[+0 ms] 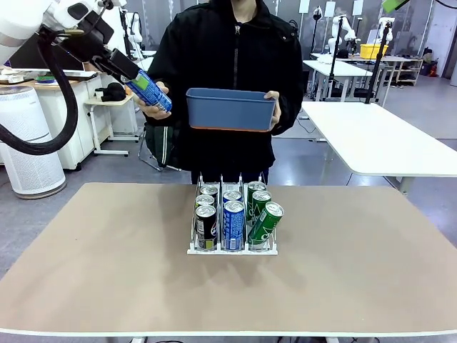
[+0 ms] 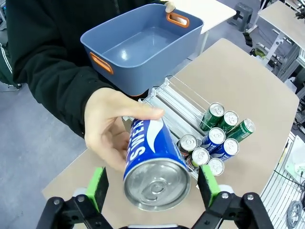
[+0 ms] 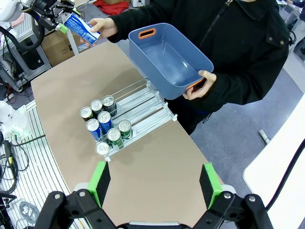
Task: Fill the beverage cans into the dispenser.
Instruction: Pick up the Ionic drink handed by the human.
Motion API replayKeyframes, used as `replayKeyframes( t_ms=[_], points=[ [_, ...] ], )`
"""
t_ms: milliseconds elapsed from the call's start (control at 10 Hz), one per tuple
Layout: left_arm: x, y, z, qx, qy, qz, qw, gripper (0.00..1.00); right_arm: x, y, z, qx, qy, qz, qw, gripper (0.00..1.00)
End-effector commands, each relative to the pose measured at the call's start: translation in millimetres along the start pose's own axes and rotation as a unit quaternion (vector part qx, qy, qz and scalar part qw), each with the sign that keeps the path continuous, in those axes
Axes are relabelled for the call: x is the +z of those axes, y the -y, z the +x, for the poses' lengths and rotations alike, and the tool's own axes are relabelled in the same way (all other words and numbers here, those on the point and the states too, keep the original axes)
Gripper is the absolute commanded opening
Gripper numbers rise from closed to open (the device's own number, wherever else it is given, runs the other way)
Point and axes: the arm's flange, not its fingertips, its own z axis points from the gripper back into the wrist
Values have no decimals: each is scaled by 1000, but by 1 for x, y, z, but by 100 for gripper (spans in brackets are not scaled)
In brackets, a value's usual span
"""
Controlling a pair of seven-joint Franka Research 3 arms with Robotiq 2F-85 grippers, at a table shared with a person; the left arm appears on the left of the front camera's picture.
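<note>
Eight slim cans already stand in the dispenser point(image 1: 233, 246); the rightmost front green can point(image 1: 265, 223) leans askew. One glossy blue aluminium can point(image 2: 153, 164) remains, held by the person's hand point(image 2: 110, 128) between the spread green pads of the left gripper point(image 2: 153, 188), not yet clamped. Beyond it the smooth blue plastic bin point(image 2: 143, 45) looks empty. The right gripper point(image 3: 155, 183) hovers released, clear of the wire rack.

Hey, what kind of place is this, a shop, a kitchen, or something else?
Most likely a robotics lab or test hall, not a shop. Behind the person holding the blue bin stand rows of white work tables, another robot arm on a stand, and a bare grey floor.
</note>
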Motion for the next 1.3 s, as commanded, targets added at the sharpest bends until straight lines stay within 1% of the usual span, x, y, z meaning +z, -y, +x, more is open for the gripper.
replayKeyframes(
  t_ms=[0, 300, 600, 1000, 1100, 1200],
  points=[
    [-3, -6, 6, -19, 9, -15, 1000, 100, -1, -3, -1, -2, -3, 0, 1000, 100],
    [-7, -8, 17, -35, 1, -19, 999, 100, -1, -3, -1, -2, -3, 0, 1000, 100],
    [-8, -7, 18, -44, -6, -23, 999, 100, -1, -3, -1, -2, -3, 0, 1000, 100],
    [-4, 4, 19, -66, -29, 0, 997, 100, -1, -3, -1, -2, -3, 0, 1000, 100],
    [-4, 6, 17, -62, -38, 9, 997, 100, -1, -3, -1, -2, -3, 0, 1000, 100],
    [-4, 8, 18, -65, -39, 0, 997, 100, -1, -3, -1, -2, -3, 0, 1000, 100]
  ],
)
